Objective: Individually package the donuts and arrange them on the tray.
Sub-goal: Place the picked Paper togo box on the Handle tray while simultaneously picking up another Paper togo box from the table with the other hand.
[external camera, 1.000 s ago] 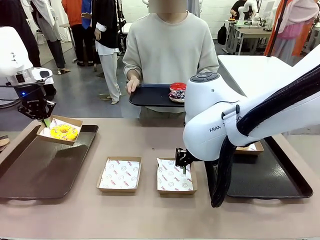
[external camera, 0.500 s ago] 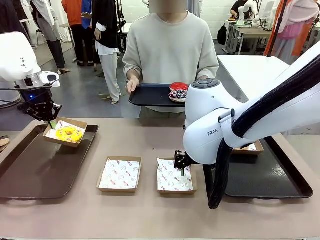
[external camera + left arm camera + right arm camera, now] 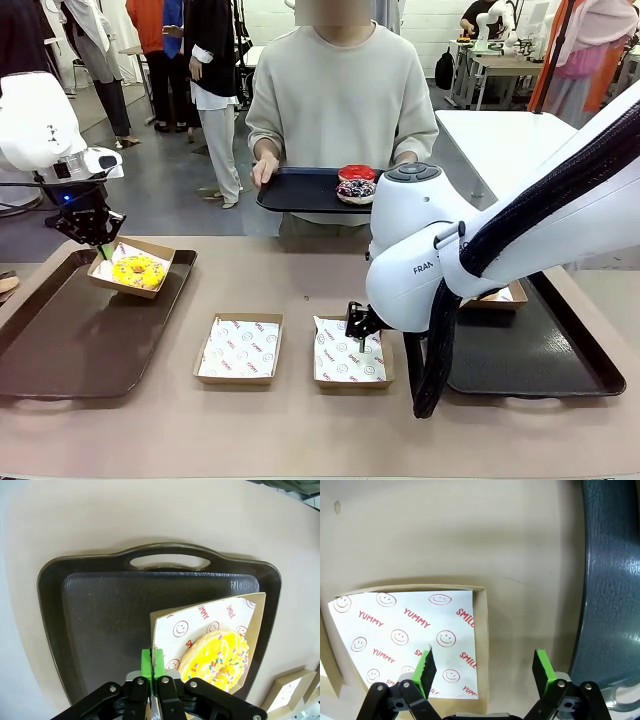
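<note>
One boxed yellow donut [image 3: 138, 270] sinks toward the left tray [image 3: 70, 340] — nearly placed | left jaws pinch its box [image 3: 150, 244] | right jaws spread over empty box [image 3: 345, 365]

In the front view the right arm [image 3: 440, 240] hides much of the right-hand tray [image 3: 572, 362] and most of a paper-lined box [image 3: 503, 296] on it; in the left wrist view the left claw [image 3: 152, 657] covers the near corner of the carton [image 3: 200, 620] it pinches.

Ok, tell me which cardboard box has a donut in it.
The box at the left tray, in the left claw: it holds the yellow donut. The two mid-table boxes hold only paper; the one behind the right arm is mostly hidden.
</note>
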{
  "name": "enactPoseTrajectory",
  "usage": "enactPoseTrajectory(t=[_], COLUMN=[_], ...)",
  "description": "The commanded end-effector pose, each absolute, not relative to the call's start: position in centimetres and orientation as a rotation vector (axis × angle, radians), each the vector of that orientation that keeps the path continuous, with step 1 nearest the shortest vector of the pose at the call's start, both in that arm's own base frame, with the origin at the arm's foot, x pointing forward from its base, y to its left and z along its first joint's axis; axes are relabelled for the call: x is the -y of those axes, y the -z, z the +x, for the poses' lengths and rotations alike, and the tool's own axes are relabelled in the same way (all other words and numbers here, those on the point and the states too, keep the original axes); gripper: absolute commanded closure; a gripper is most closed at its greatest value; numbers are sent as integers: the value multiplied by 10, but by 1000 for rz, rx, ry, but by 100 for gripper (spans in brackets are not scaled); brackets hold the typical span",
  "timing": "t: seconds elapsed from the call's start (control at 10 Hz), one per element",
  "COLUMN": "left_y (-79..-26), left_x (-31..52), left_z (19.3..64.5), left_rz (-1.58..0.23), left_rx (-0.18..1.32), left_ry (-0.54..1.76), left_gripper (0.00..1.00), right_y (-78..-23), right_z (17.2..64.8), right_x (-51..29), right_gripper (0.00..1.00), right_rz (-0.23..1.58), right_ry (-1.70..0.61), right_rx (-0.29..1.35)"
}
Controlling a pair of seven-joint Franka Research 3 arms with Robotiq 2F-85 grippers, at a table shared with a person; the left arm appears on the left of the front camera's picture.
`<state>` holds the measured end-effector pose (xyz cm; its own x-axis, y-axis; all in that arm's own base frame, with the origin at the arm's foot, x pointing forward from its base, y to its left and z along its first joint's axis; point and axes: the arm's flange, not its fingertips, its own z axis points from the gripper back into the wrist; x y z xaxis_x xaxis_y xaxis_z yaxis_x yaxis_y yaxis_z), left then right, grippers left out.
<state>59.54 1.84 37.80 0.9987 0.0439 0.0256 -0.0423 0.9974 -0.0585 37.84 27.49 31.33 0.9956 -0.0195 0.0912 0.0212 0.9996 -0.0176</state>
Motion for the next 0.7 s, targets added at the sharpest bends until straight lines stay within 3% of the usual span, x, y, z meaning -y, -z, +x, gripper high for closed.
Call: enactPoseTrajectory(t=[0.0, 0.1, 0.2, 0.3, 0.4, 0.5, 0.6], left_y=[-376, -371, -370, -370, -370, -368, -368], left_x=[-18, -17, -14, -13, -12, -12, -12], left_z=[600, 603, 604, 604, 605, 606, 606], left_rz=[-36, -19, -11, -1, 1, 2, 3], left_rx=[44, 41, 41, 43, 40, 34, 28], left_ry=[-61, -68, -64, -64, -61, -59, -59], left_gripper=[99, 99, 99, 90, 77, 46, 40], right_y=[-309, -308, -309, -310, -310, -310, -310], right_z=[378, 377, 377, 377, 378, 377, 377], right_x=[-269, -270, -270, -270, -270, -270, -269], right_gripper=[0, 59, 60, 100, 65, 100, 100], right_rz=[14, 16, 21, 24, 26, 28, 29], right_ry=[40, 28, 26, 27, 30, 31, 38], right_rx=[112, 108, 110, 114, 111, 109, 108])
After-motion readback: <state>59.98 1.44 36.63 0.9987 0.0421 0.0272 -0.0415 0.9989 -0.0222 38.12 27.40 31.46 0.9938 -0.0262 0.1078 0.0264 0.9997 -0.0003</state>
